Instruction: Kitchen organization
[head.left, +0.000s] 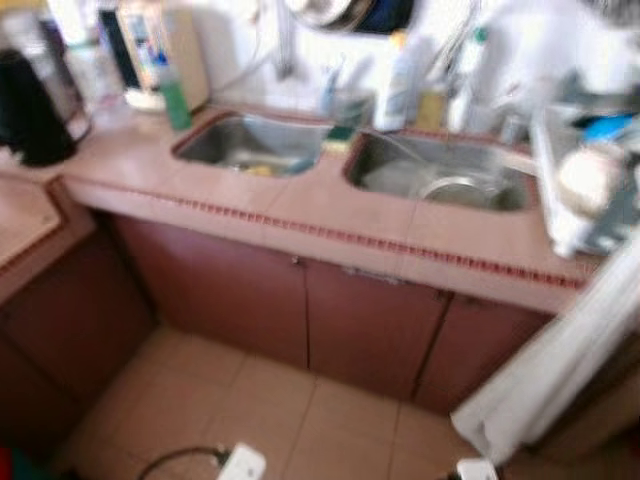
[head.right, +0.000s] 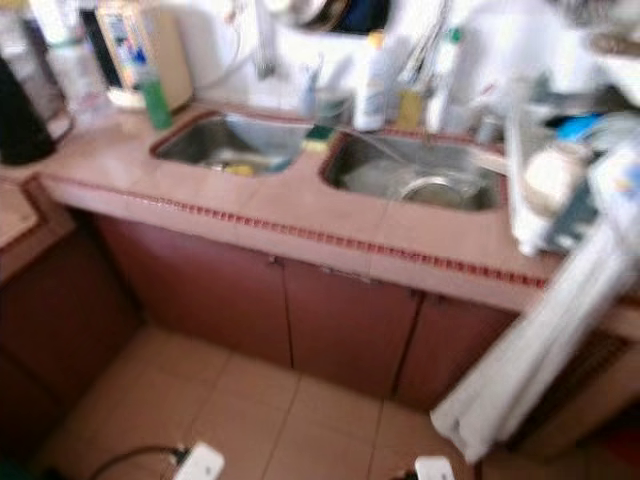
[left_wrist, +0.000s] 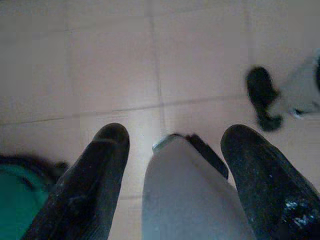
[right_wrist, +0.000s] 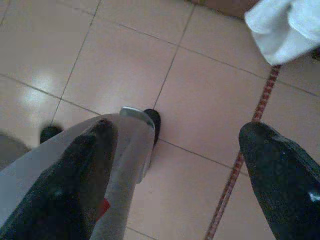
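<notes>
A pink-tiled counter (head.left: 330, 215) runs across the blurred head views and holds a steel double sink. The left basin (head.left: 250, 140) has something yellow (head.left: 262, 170) in it, and the right basin (head.left: 440, 170) holds a metal bowl (head.left: 455, 190). Bottles and a cup of utensils (head.left: 345, 100) crowd the back edge by the tap. Both arms hang low over the floor tiles. My left gripper (left_wrist: 176, 134) is open with nothing held, and my right gripper (right_wrist: 178, 130) is open too. My own grey leg shows past the fingers in each wrist view.
A black kettle (head.left: 30, 110) and a green bottle (head.left: 175, 100) stand at the counter's left. A dish rack (head.left: 590, 190) with crockery sits at the right, above a hanging white cloth (head.left: 560, 350). Brown cabinet doors (head.left: 300, 310) face me. White parts of my arms show over the floor.
</notes>
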